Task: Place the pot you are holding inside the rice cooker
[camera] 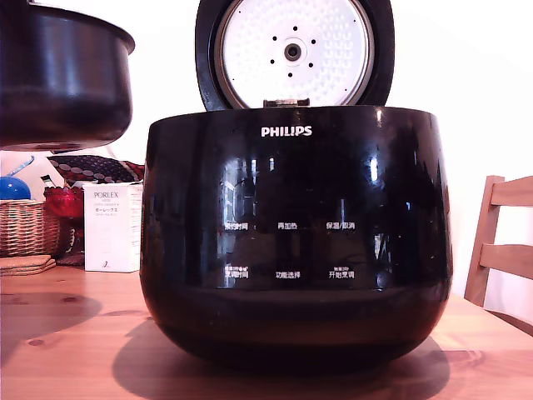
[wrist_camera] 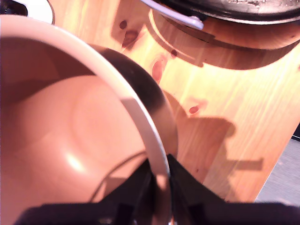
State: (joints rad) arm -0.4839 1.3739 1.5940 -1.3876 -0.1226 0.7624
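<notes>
Pincer (wrist_camera: pixel 159 187) pinches the pot (wrist_camera: pixel 79 136) by its rim, pot held above the worktop (wrist_camera: pixel 225 93). Cooker (camera: pixel 291 233) lid stands open.

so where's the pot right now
The pot hangs in the air at the exterior view's upper left, beside and above the rice cooker, not over its opening; the gripper pinches its rim.

**Pot aloft, cooker open**

My pot (camera: pixel 62 79), dark with a thin flared rim, hangs upright in the air at the exterior view's left. The glossy black rice cooker (camera: pixel 291 242) sits on the wooden table, lid raised, white dimpled plate showing.
</notes>
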